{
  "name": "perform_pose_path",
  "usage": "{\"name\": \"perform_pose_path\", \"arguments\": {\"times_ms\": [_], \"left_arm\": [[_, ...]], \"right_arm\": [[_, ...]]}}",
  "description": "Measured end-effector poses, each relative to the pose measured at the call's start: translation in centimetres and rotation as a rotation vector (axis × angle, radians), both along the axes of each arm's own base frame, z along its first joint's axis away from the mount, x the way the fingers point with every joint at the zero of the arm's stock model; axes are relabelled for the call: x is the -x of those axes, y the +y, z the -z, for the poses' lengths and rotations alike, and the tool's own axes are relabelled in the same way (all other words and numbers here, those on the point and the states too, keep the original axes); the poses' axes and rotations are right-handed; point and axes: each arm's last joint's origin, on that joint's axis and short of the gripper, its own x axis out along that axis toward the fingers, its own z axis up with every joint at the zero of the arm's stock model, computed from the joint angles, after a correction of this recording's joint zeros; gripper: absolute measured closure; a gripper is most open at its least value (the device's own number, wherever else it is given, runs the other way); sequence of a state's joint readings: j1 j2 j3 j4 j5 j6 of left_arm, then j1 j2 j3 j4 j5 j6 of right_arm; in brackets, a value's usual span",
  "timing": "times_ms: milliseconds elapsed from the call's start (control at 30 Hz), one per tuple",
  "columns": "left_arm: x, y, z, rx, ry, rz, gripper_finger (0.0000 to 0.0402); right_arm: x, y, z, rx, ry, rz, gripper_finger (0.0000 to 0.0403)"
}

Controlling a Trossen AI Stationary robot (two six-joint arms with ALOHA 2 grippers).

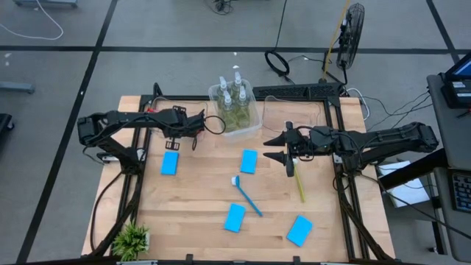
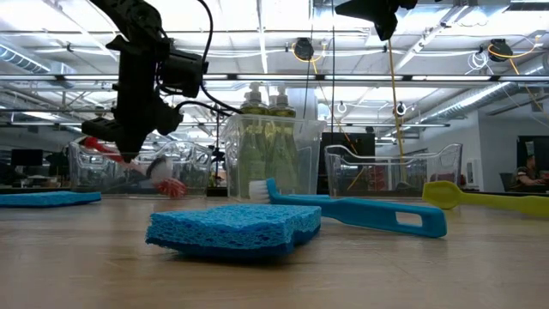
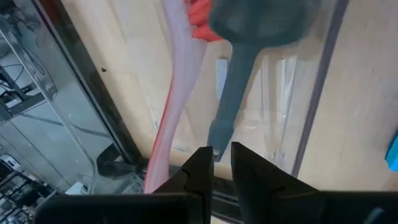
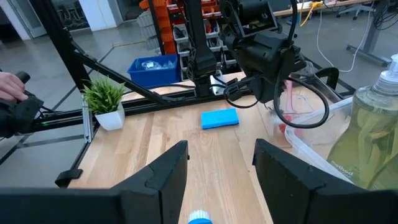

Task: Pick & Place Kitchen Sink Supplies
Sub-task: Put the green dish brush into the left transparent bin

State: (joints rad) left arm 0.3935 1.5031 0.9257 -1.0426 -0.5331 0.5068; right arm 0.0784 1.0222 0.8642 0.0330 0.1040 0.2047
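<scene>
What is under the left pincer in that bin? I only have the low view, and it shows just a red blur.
Observer: By the left wrist view, a dark grey brush and a red brush lie there.
Operator: Is the right pincer carrying anything?
Observer: No. In the right wrist view the right pincer is open and empty.
Operator: How many sponges are out?
Observer: The high view shows four light-blue sponges on the table.

Porous blue sponge [image 2: 232, 230] on pale wood-grain table [image 2: 480, 270]
</scene>
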Motion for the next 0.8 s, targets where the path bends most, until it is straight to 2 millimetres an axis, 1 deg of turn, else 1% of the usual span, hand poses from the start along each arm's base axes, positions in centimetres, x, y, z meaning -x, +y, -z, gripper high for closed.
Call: {"name": "perform_pose_path", "arguments": {"times_ms": [200, 367, 467, 600, 800], "left_arm": [[0.0, 0.1, -0.2, -0.053, 0.028, 0.006, 0.0339], [-0.2, -0.2, -1.3, -0.176, 0.075, 0.013, 0.0339], [-0.5, -0.5, -2.3, -0.211, 0.073, -0.007, 0.0339], [-1.1, -1.3, -4.1, -0.236, 0.015, -0.063, 0.0339], [-2.6, -2.8, -7.3, -0.207, -0.184, -0.201, 0.0339]], "right_arm": [[0.0, 0.0, 0.0, 0.0, 0.0, 0.0, 0.0232], [0.0, 0.0, 0.0, 0.0, 0.0, 0.0, 0.0232], [0.0, 0.0, 0.0, 0.0, 0.0, 0.0, 0.0232], [0.0, 0.0, 0.0, 0.007, 0.0, -0.002, 0.0232], [0.0, 0.0, 0.0, 0.007, 0.0, -0.002, 0.0232]]}}
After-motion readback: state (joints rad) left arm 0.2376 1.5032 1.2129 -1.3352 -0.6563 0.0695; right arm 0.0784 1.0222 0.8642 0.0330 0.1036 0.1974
